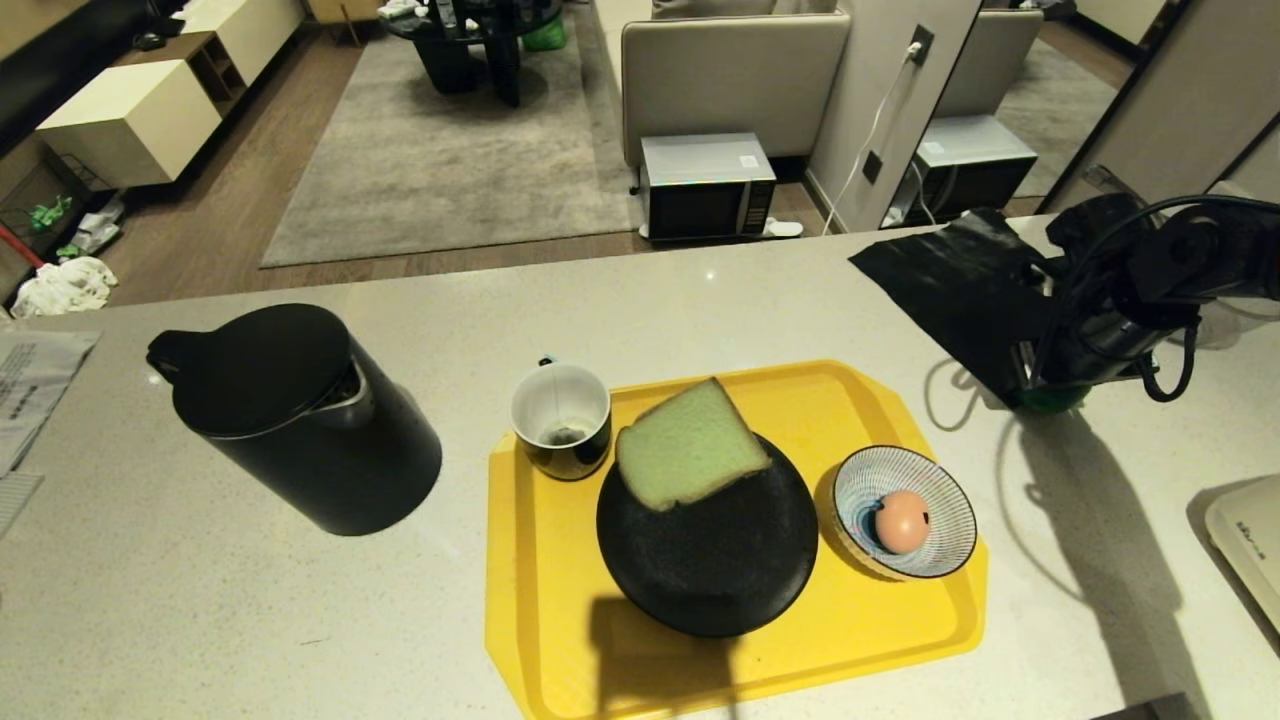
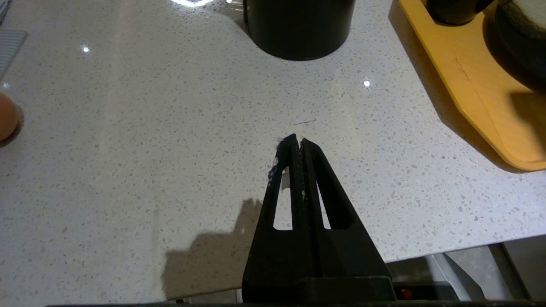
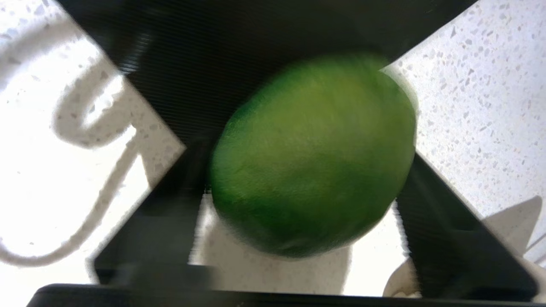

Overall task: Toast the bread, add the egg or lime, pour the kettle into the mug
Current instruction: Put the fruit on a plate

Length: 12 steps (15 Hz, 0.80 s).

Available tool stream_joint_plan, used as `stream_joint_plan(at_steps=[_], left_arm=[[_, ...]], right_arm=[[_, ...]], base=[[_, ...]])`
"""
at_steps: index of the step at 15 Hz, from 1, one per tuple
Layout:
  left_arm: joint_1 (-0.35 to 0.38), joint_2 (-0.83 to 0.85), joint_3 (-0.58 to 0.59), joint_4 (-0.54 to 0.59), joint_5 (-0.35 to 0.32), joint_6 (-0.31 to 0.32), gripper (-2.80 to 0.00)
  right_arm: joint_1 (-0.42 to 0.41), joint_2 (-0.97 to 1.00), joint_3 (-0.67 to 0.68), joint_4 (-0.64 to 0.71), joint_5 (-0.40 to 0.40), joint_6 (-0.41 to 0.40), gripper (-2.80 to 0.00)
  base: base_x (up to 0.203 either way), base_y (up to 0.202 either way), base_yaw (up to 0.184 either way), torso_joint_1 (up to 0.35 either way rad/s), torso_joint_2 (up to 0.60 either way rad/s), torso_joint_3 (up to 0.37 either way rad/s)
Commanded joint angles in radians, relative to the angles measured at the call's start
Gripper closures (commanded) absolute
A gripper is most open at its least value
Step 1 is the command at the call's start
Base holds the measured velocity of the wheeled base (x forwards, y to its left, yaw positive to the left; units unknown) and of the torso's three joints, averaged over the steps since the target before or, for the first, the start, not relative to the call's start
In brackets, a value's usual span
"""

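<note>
The right gripper is bracketing the lime, fingers spread either side, contact unclear. The lime is sitting on the counter right of the yellow tray (left gripper is idling, pressed together).

Lime: green. Bread: pale green. Tray: yellow. Bowl: blue-and-white striped. Worktop: speckled white.
</note>
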Motion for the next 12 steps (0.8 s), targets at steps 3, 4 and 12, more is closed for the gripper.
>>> stream_joint_plan(at_steps=[3,4,12], left_arm=[[0.0,-0.001,0.0,0.0,0.0,0.0,0.0],[0.0,-0.001,0.0,0.0,0.0,0.0,0.0],[0.0,-0.001,0.0,0.0,0.0,0.0,0.0]], right_arm=[[-0.004,0.002,0.0,0.008,-0.004,-0.002,0.0],[-0.006,0.002,0.0,0.008,-0.004,-0.003,0.0],[-0.037,-0.065,0.037,0.011,0.001,-0.028,0.0]], base=[[0.0,0.0,0.0,0.0,0.0,0.0],[0.0,0.0,0.0,0.0,0.0,0.0],[0.0,0.0,0.0,0.0,0.0,0.0]])
